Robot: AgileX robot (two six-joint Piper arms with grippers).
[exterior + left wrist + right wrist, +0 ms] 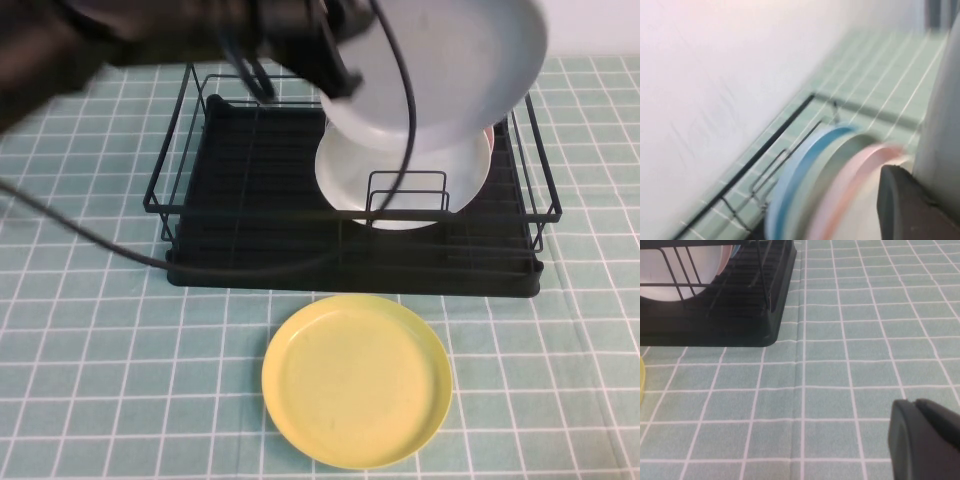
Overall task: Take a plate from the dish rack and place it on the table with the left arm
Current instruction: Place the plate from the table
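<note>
Above the far right part of the dish rack (200, 240), your left gripper (340, 70) holds the plate (450, 70) clear of the slots, fingers clamped on its left rim; the high view shows it lifted and tilted, face toward the camera. The left arm (120, 35) reaches in from the far left corner, cable (80, 235) trailing across the rack and down to the left edge of the table (90, 400).

The lift looks done, so carry and set-down are what remain. Below the held plate a white plate (350, 185) stands upright in the rack, and the left wrist view shows more upright rims, a blue one (800, 170) and a pink one (850, 180), close to the held plate. Keep its lower rim above those and above the rack's front rail as you pull toward the near edge.

A yellow plate (357, 381) lies flat near the middle of the near edge, just in front of the rack. Don't land on it; the near left or near right cloth looks free. Level the plate before lowering, since a rim grip on smooth plastic may slip if you swing fast. Watch that the cable doesn't snag the rack wire.

Your right gripper (927, 440) sits low over bare cloth toward the near right corner; it's closed. Leave it parked, and choose near left if it crowds the drop.
</note>
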